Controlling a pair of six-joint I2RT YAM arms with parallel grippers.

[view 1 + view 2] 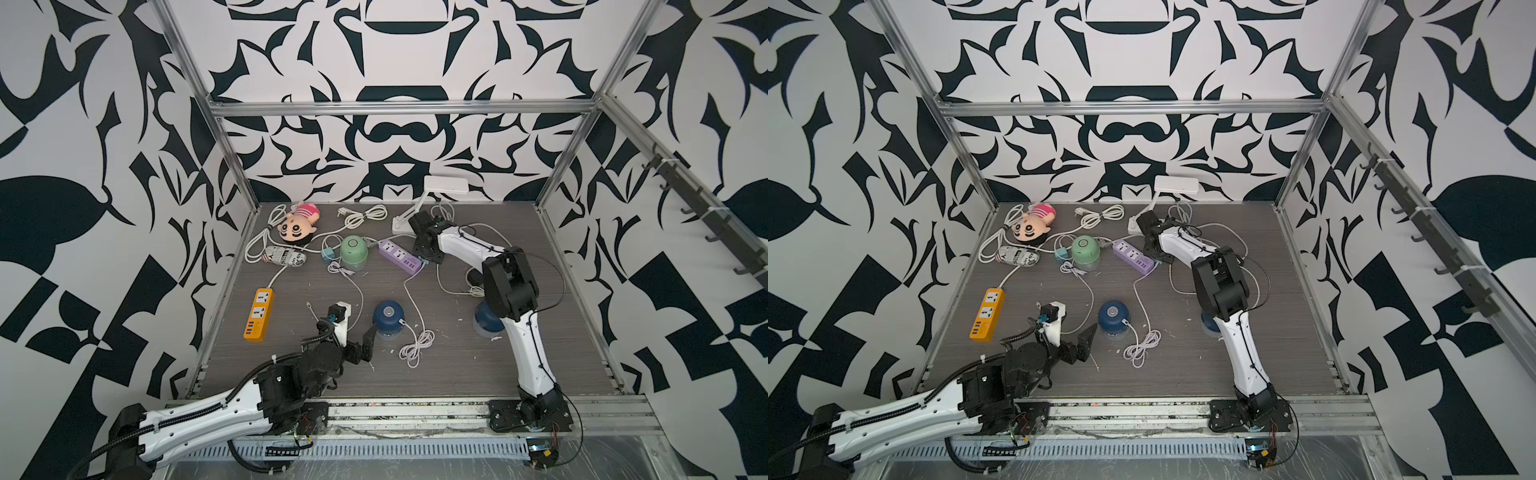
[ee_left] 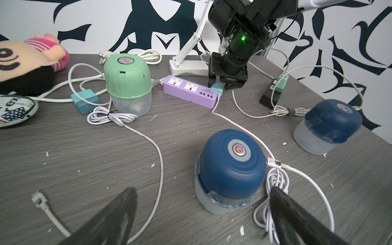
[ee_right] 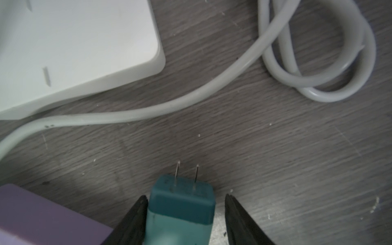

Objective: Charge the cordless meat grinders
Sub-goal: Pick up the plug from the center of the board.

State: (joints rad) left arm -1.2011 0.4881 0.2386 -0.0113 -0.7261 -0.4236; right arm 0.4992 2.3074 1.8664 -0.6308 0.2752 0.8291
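My left gripper [image 2: 202, 188] is wide apart by a blue grinder [image 2: 231, 167], a second blue grinder [image 2: 331, 125] sits right of it, the green grinder [image 2: 127, 80] farther back, and I cannot tell if my right gripper [image 3: 185, 197], around a teal plug [image 3: 182, 203], squeezes it.

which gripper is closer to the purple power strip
Right. The right gripper is at the purple power strip's end, around a teal adapter; the left gripper sits by the middle navy grinder.

Both top views: high over the front edge, looking down on the whole grey wood-grain tabletop [image 1: 457, 365]. Left wrist low, facing rear edge; right wrist close-up, downward.
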